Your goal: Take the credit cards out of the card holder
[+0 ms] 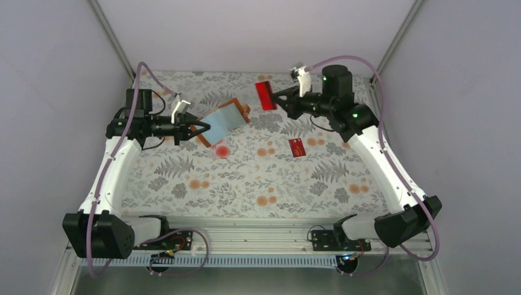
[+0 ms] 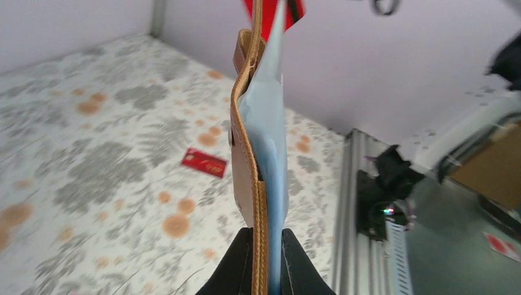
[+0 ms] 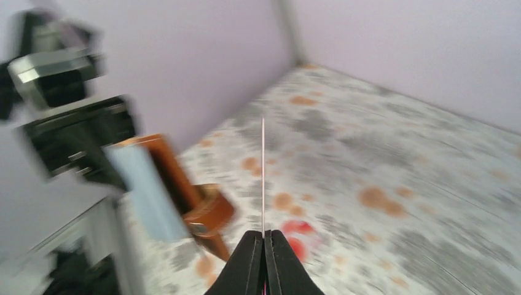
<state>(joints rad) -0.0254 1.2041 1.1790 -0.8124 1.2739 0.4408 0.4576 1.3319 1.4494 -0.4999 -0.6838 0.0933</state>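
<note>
Floral cloth [image 1: 246,184], lilac walls [image 1: 246,31]: card holder [image 1: 224,120] hangs open at upper centre-left, pinched in left gripper [image 1: 195,129]. Right gripper [image 1: 278,98] clamps red card [image 1: 265,95] just right of it. Blotched card [image 1: 221,150] and second red card [image 1: 297,147] lie below. Lower held card flat before release.

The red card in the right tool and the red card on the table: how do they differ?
The held red card is up in the air, gripped by the right tool; the table red card lies flat, untouched. The held one looks red with a black stripe; the lying one shows pale markings. Both are outside the card holder.
</note>
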